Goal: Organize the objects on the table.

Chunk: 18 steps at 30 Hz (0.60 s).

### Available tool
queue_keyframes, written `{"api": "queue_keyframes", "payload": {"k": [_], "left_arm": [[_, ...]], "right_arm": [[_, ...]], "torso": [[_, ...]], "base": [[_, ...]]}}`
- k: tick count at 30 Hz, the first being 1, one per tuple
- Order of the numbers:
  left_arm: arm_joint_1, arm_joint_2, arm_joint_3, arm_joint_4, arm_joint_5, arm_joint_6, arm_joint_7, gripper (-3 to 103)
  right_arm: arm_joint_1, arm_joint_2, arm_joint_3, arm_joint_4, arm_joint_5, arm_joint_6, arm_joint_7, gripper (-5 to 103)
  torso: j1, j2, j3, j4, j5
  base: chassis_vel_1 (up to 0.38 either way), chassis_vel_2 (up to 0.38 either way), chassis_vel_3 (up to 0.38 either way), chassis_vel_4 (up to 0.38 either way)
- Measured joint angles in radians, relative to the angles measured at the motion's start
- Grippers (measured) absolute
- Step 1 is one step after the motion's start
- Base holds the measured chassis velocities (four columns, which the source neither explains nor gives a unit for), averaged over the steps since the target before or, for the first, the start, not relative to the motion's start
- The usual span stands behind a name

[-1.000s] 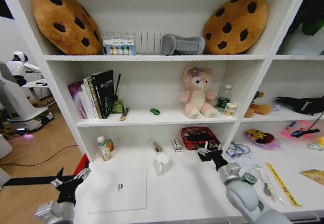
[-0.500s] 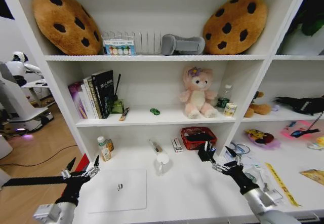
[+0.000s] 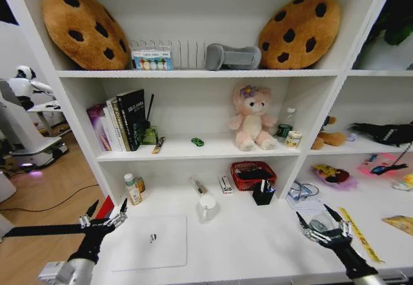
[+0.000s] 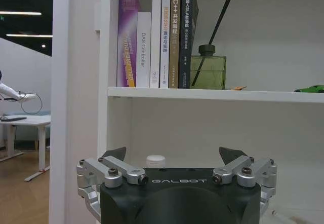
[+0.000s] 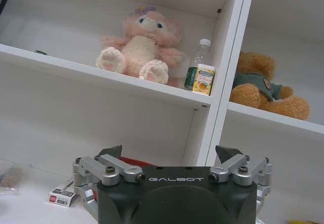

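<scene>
The silver laptop (image 3: 150,241) lies closed and flat on the white table (image 3: 239,243), toward its left front. The left gripper (image 3: 102,218) hangs just off the table's left edge, beside the laptop, fingers spread apart and holding nothing. The right gripper (image 3: 323,224) is held well above the right front of the table, fingers also spread wide and empty, close to a small round can (image 3: 319,223) and the yellow ruler (image 3: 359,233), which lies flat on the table to its right. A black pen holder (image 3: 262,193) stands farther back near a red basket (image 3: 251,173). The small green toy car (image 3: 197,142) rests on the shelf above, left of a pink plush toy (image 3: 251,117).
</scene>
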Motion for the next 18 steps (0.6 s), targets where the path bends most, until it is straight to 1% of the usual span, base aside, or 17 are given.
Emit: {"api": "queue_keyframes", "payload": {"k": [7, 11, 18], "left_arm": [[0.011, -0.004, -0.018, -0.011, -0.006, 0.001, -0.012, 100], [0.036, -0.012, -0.035, -0.029, -0.013, -0.007, -0.014, 100], [0.051, -0.014, -0.047, -0.042, -0.016, -0.010, -0.023, 100]], "right_arm": [[-0.012, 0.031, -0.045, 0.060, 0.033, -0.029, 0.008, 100], [-0.039, 0.029, -0.041, 0.109, 0.045, -0.038, 0.018, 100], [-0.100, 0.032, -0.030, 0.179, 0.062, -0.036, 0.025, 100]], "torso": [[0.000, 0.000, 0.000, 0.0002, 0.0001], [0.000, 0.000, 0.000, 0.0005, 0.0001], [0.000, 0.000, 0.000, 0.0001, 0.0000]], "base": [[0.000, 0.000, 0.000, 0.000], [0.000, 0.000, 0.000, 0.000], [0.000, 0.000, 0.000, 0.000]]}}
